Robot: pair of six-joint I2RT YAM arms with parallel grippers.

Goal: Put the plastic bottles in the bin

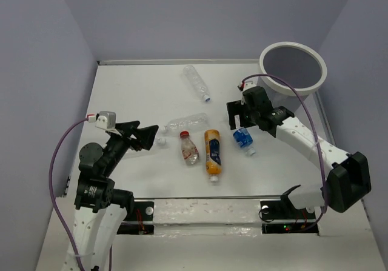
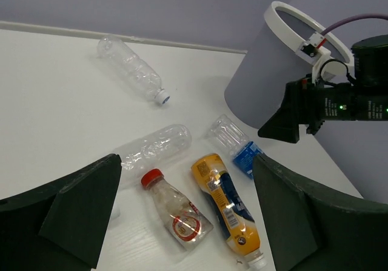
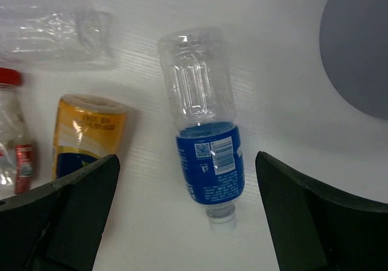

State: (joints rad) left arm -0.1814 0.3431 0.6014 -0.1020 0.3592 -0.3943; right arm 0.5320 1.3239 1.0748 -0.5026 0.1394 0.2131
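Note:
Six plastic bottles lie on the white table. A clear bottle [image 1: 195, 81] lies far back. A second clear one [image 1: 185, 122] lies mid-table. Below it lie the red-capped bottle [image 1: 188, 148], the orange bottle [image 1: 212, 151] and the blue-labelled bottle [image 1: 244, 140]. The bin [image 1: 293, 66] stands at the far right. My right gripper [image 1: 239, 122] is open and hovers over the blue-labelled bottle [image 3: 206, 156], which lies between its fingers [image 3: 79, 204] in the right wrist view. My left gripper [image 1: 147, 135] is open and empty, left of the group, facing the red-capped bottle [image 2: 176, 210] and the orange bottle [image 2: 224, 207].
The table [image 1: 139, 95] is walled by lilac panels at the back and both sides. The bin's grey wall [image 2: 260, 83] rises behind the bottles in the left wrist view. A purple cable [image 1: 306, 101] loops off the right arm near the bin.

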